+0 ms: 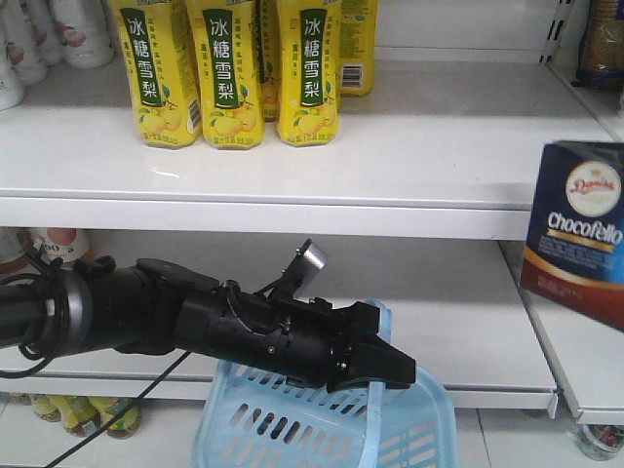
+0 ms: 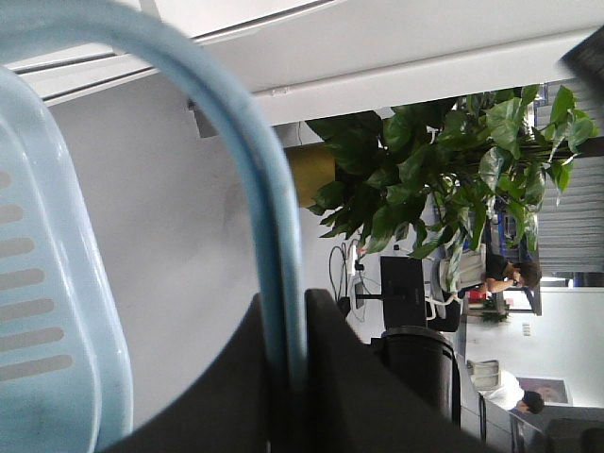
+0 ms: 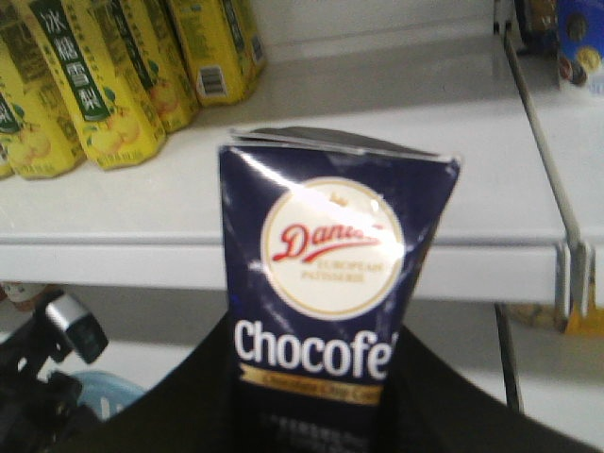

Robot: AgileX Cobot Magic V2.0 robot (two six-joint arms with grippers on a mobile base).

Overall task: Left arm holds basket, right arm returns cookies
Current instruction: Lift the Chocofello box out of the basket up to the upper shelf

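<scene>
The light blue basket hangs low in the front view, in front of the lower shelf. My left gripper is shut on its pale blue hoop handle; the left wrist view shows the handle pinched between the black jaws. The cookies, a dark navy carton with a round logo and white lettering, float at the right edge in front of the shelves. In the right wrist view my right gripper is shut on the carton's lower part, level with the upper shelf's front edge. The gripper itself is out of the front view.
Yellow drink bottles stand in a row on the upper white shelf, left of centre. A metal shelf upright runs down the right side. More bottles sit at floor level on the left. The lower shelf lies behind the basket.
</scene>
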